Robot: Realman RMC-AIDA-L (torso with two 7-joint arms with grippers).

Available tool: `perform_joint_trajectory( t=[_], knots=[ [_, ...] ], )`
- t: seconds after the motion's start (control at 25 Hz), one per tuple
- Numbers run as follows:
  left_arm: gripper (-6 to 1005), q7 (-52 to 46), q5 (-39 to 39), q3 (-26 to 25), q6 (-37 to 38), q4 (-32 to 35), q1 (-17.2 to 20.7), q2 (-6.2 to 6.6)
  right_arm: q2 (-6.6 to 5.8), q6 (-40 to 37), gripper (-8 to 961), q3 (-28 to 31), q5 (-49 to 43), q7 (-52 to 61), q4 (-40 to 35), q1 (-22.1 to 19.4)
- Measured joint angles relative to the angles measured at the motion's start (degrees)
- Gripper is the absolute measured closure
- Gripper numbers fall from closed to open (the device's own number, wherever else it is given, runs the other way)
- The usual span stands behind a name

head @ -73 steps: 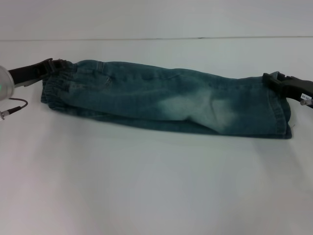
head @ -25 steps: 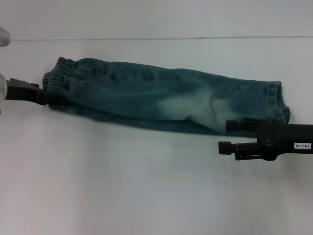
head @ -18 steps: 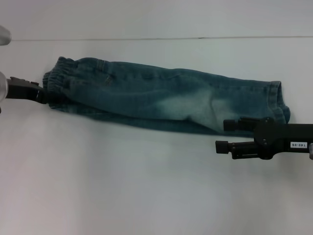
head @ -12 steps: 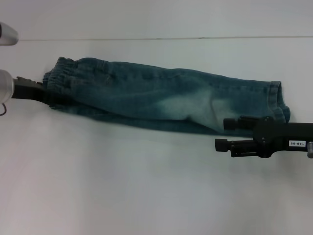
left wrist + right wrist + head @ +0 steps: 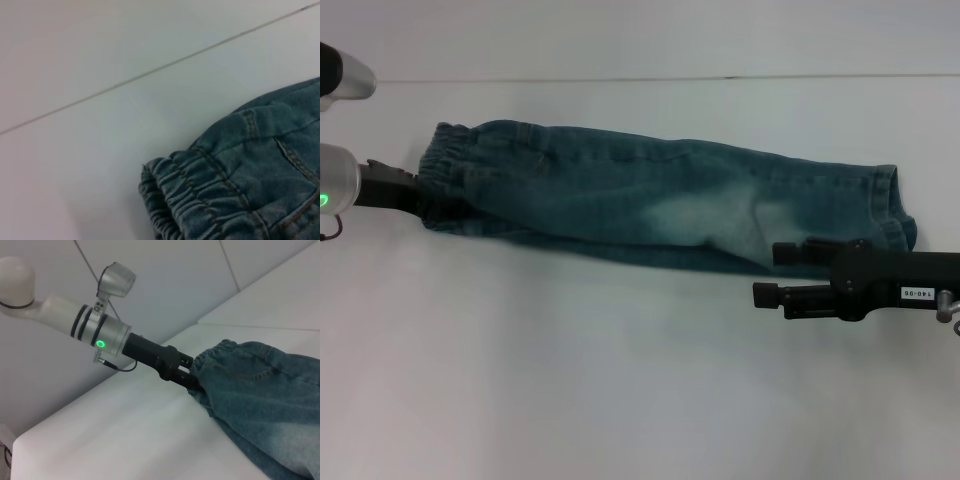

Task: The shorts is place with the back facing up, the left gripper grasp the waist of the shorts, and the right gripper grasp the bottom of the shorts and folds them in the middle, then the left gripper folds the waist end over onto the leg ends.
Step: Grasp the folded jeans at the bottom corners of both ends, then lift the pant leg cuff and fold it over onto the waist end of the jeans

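You've got the shorts folded lengthwise, stretched across the white table. Your left claw is open around the waist at the left end. Your right claw hovers with its fingers spread just in front of the leg ends, gripping nothing.

Head overhead; wrists low (sharing waist).

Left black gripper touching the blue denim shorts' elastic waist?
Touching. The right wrist view shows the left black gripper open around the gathered waist of the blue denim shorts.
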Motion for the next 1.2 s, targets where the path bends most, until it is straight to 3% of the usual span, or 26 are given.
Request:
perform_joint_trajectory(
  t=[0.24,1.12,1.2],
  knots=[
    [368,1.1,-0.2,0.0,0.1,1.4,1.1,-0.72,0.12,0.7,9,-0.4,0.0,0.0,0.2,0.0],
    [518,1.5,-0.5,0.0,2.5,3.9,1.7,-1.30,0.07,1.4,11,-0.4,0.0,-0.1,0.9,0.7],
    [570,1.5,-0.5,-0.1,3.1,4.4,1.7,-1.40,0.07,1.4,12,-0.4,0.0,-0.1,0.9,0.8]
  ],
)
